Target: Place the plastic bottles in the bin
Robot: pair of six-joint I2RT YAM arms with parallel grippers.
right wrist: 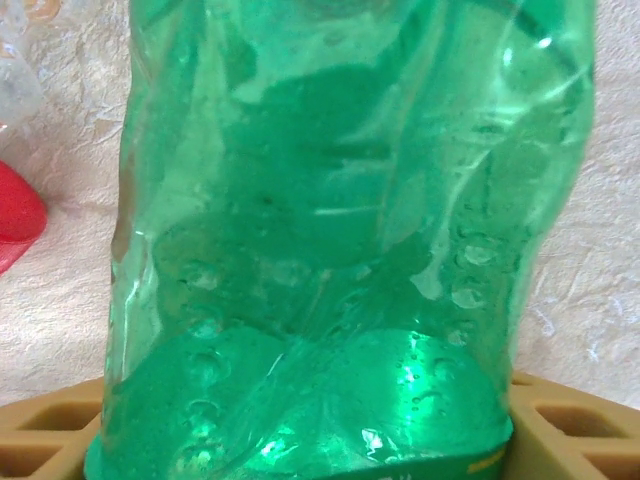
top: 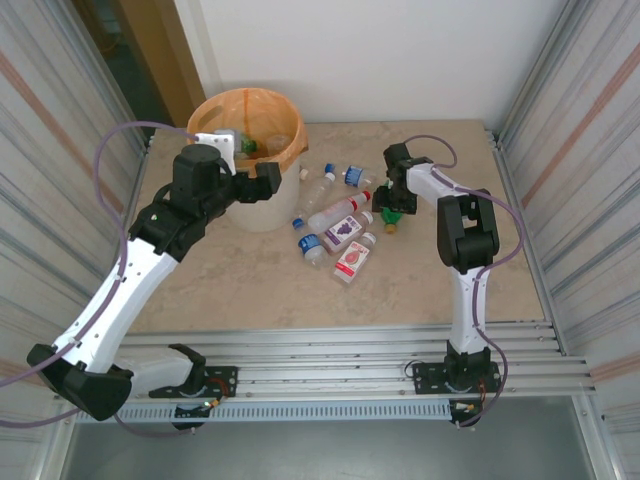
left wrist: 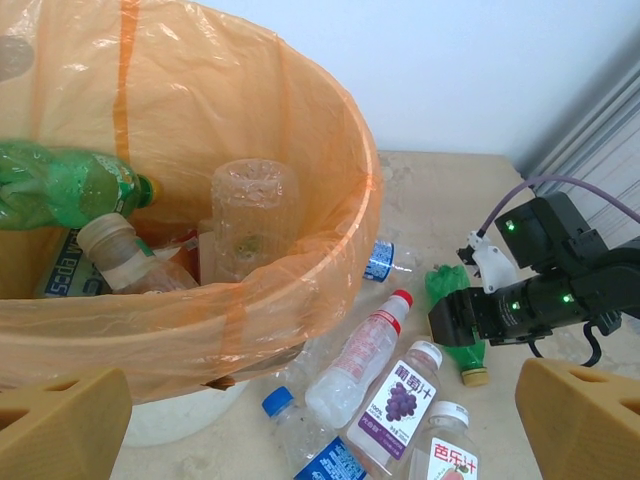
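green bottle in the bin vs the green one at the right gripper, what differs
The binned green bottle lies sideways atop other bottles in the bin; the outside green bottle sits between the fingers of the right gripper. In the left wrist view the first's cap points right, the second's toward the camera. Both have yellowish caps.

you have one bin, at least three plastic bottles visible inside it, and about seven more lying on the desk: one green bottle, the others clear.
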